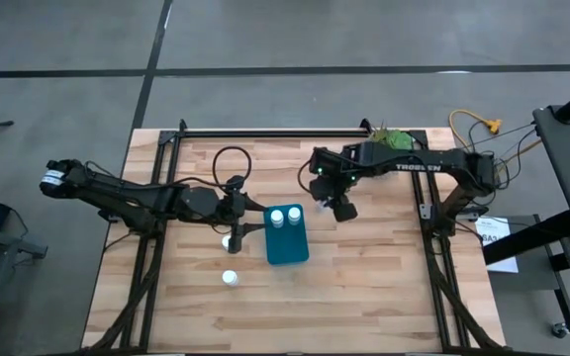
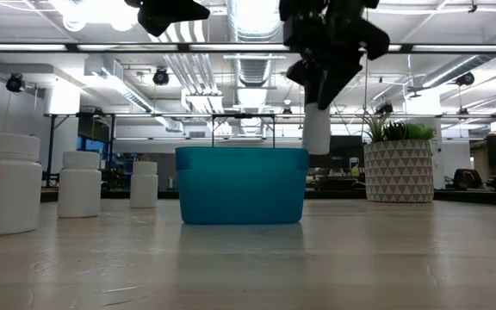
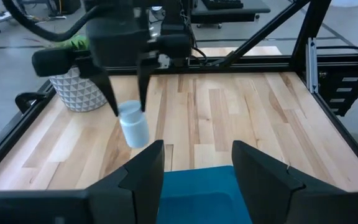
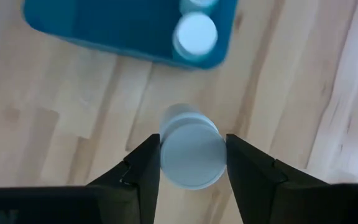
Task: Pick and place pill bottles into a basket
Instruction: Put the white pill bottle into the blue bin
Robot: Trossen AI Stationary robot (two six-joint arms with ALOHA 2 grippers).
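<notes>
Pill bottle [image 4: 191, 152] hangs in right end effector [image 4: 191, 163] beside basket [image 1: 287, 244].

Right claw [image 4: 191, 163] raised, clamped shut, left claw [image 3: 194, 168] higher, fingers parted

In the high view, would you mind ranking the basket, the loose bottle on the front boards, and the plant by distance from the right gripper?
Measured from the right gripper, which holds a pill bottle in its jaws:
1. The basket, just toward the left arm's side and the front.
2. The plant, behind it at the table's back edge.
3. The loose bottle, beyond the basket, nearer the front.
</notes>
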